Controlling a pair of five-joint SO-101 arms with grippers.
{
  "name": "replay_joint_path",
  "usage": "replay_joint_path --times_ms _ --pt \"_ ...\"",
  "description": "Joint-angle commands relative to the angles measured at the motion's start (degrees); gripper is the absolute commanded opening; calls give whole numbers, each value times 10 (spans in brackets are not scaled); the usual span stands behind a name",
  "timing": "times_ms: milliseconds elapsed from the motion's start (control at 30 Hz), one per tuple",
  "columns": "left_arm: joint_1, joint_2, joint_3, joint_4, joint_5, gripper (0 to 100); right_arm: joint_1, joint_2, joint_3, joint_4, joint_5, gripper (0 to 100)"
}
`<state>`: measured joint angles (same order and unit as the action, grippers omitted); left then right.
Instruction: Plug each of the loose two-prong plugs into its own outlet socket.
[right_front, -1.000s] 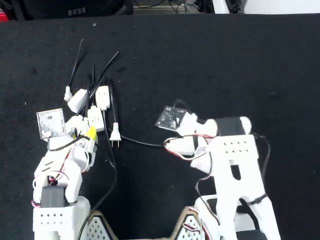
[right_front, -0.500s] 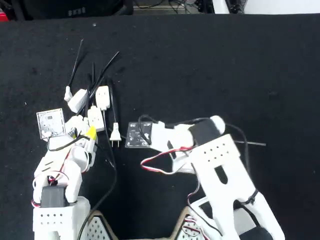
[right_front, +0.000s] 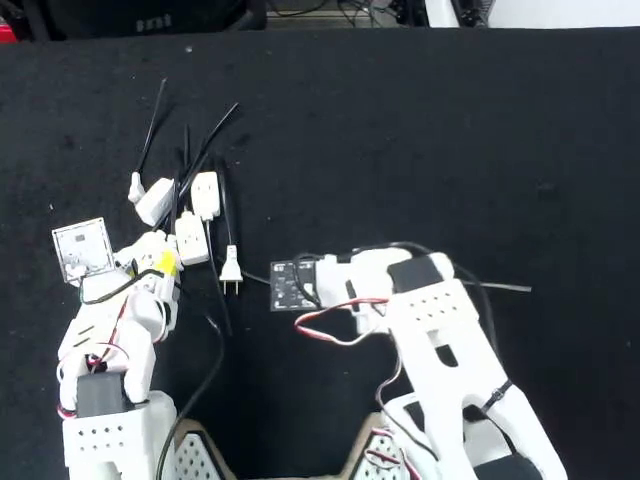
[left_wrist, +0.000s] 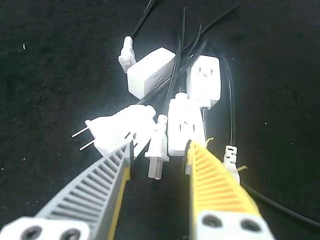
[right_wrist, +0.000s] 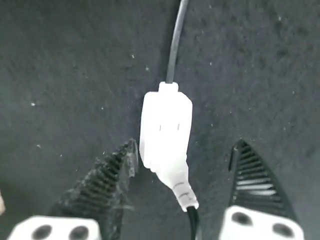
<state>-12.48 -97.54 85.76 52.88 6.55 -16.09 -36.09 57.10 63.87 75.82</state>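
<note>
Black cloth-covered table (right_front: 450, 130). Right gripper (right_wrist: 185, 146): fingers spread wide, slim white plug body (right_wrist: 165, 130) lying on the cloth between them. Left gripper (left_wrist: 160, 146): fingers apart, small white plug (left_wrist: 155, 161) between them, just beside white two-slot socket (left_wrist: 181, 125).

Several black cords (left_wrist: 183, 30) end on the cloth (ends in view).

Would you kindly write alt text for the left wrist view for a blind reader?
The left gripper, fingers open, hangs over a small white connector. A larger two-prong plug lies beside it, with white outlet sockets and black cords beyond on the black table.
</note>
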Motion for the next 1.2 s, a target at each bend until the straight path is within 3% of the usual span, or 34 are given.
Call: replay_joint_path --times_ms 0,467,533,633,667,833,1033,1167 --pt "-6 -4 -20 -3 -1 188 9 24 -7 -10 10 289" --pt "-6 -4 -20 -3 -1 188 39 339 -199 -4 -34 280" --pt "-6 -4 -20 -3 -1 188 54 363 -211 -4 -34 224" --pt "-6 -4 -20 -4 -1 188 69 379 -216 -2 -35 8" --pt "-6 -4 -19 -11 -1 188 77 380 -218 0 -44 16" --pt "-9 -4 -14 -24 -1 188 172 378 -263 7 -144 10" --pt "-8 -4 -14 -24 -1 188 329 388 -470 142 -282 11" --pt "-7 -4 -14 -24 -1 188 400 451 -611 163 -364 11"
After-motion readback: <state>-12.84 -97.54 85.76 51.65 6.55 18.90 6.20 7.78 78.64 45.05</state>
